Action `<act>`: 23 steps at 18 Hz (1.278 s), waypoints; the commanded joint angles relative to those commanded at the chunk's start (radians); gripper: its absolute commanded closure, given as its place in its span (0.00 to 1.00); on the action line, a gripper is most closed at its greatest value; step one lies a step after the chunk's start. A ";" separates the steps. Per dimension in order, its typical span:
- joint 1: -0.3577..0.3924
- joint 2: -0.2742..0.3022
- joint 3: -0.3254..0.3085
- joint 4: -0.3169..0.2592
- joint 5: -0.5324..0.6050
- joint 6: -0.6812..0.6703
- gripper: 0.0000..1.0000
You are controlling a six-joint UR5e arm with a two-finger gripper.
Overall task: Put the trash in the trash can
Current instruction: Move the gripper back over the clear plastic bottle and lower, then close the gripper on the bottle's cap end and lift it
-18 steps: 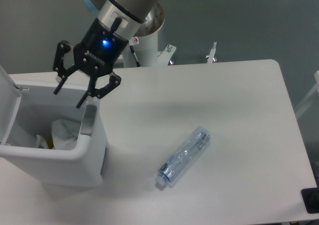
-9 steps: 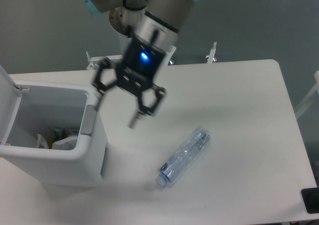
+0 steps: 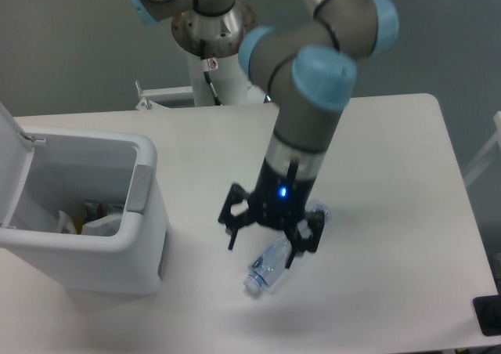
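Over the middle of the white desk [image 3: 376,135], the arm reaches down from the far side, its grey forearm running from a light blue elbow joint [image 3: 322,76] to a black wrist with a small blue light. The gripper [image 3: 262,248] points almost straight down at the desk, directly above the crushed clear bottle [image 3: 268,266]. Its black fingers [image 3: 232,227] are spread wide apart, one to the left of the bottle and the other on the bottle's right side, so they straddle it without clamping it. Whether either finger actually touches the plastic cannot be told from this view. The bottle lies flat on the desk, angled from near-left to far-right; its capped end and bluish label stick out toward the near side, while the middle is hidden behind the gripper and the far end shows to the right of the wrist.

At the left edge of the desk stands the white trash can [image 3: 137,248], well apart from the bottle. Its hinged lid [image 3: 12,162] is swung up and open on the left, and a grey panel [image 3: 139,188] sits on the right wall near the rim. Inside the can, a crumpled white wad [image 3: 100,225] rests low against the right wall, with some other scraps beside it that are too small to identify.
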 joint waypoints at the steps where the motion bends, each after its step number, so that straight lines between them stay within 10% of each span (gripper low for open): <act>1: -0.025 -0.021 0.002 0.002 0.060 0.003 0.05; 15: -0.120 -0.184 0.020 0.011 0.271 0.012 0.10; 20: -0.120 -0.206 0.040 0.008 0.271 0.012 0.29; 23: -0.120 -0.213 0.038 0.005 0.271 0.011 0.64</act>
